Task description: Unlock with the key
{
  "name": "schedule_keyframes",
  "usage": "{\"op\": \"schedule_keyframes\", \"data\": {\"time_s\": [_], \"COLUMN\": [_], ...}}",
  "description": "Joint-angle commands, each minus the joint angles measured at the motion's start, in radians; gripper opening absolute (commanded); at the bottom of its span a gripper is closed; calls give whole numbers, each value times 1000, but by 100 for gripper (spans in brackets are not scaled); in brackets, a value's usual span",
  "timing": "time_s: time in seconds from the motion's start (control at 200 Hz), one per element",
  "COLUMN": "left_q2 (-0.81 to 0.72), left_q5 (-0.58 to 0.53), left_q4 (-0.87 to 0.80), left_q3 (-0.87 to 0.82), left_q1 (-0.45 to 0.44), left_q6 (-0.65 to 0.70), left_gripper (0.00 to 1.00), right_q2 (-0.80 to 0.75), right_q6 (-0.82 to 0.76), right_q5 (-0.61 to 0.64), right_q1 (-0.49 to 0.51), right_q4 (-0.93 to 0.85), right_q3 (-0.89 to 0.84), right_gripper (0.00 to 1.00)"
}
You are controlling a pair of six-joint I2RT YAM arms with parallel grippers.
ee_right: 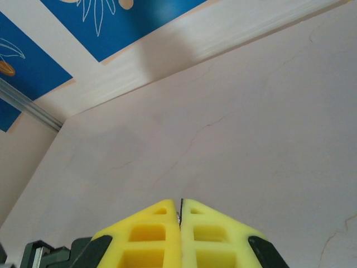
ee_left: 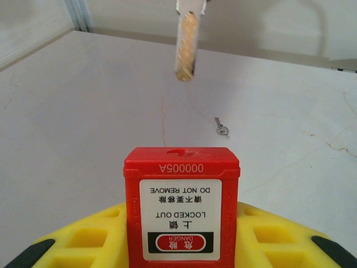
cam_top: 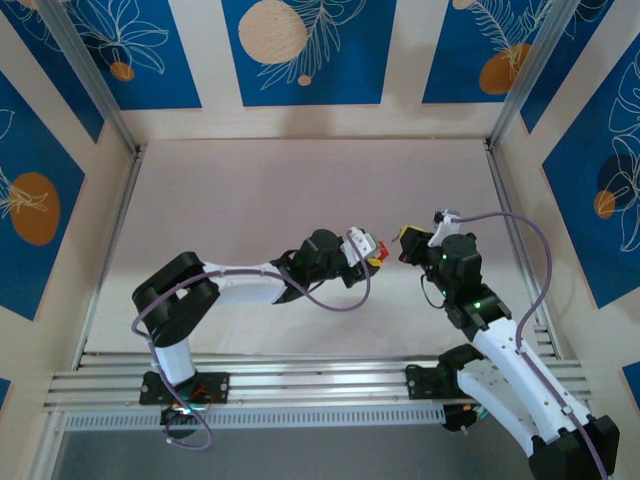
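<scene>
**Key held in the right hand, red lock clamped in the left hand**

From the left wrist: key (ee_left: 221, 127) up in the air beyond the lock, held by the right hand. Long axis running nearly straight up and down in the view. Head at the upper end, by the right hand, blade pointing down toward the lock. Brass-coloured, with silvery edges; teeth too blurred to make out.

Same view, close up: face of the red lock (ee_left: 181, 206). Boxy red body, white label with a red-and-black "DANGER" strip, print upside down, reading "LOCKED OUT DO NOT REMOVE". Clamped in the left hand (cam_top: 372, 252), yellow fingers (ee_left: 89, 237) pressed against either side of the body.

From above: both arms reaching in over the middle of the table, the two hands nose to nose. Right hand (cam_top: 405, 243) near the lock, a small gap between them.

From the right wrist: yellow fingertips (ee_right: 150, 223) closed together, only a thin dark seam between them, bare table beyond. Key caught in that seam, barely visible.
</scene>
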Motion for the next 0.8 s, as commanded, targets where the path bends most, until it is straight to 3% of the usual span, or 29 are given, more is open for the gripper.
{"op": "schedule_keyframes", "data": {"time_s": [0.0, 0.31, 0.795], "left_q2": [-41, -40, -21], "left_q5": [30, 24, -1], "left_q4": [74, 144, 172], "left_q3": [-20, -53, -46], "left_q1": [-14, -37, -37], "left_q6": [27, 83, 86], "left_gripper": [33, 34, 29], "right_q2": [-5, -65, -89], "right_q6": [30, 54, 30], "right_q5": [-78, -146, -128], "right_q1": [-35, -38, -8], "right_q4": [34, 19, 4], "right_q3": [10, -30, -68], "right_gripper": [0, 0, 0]}}
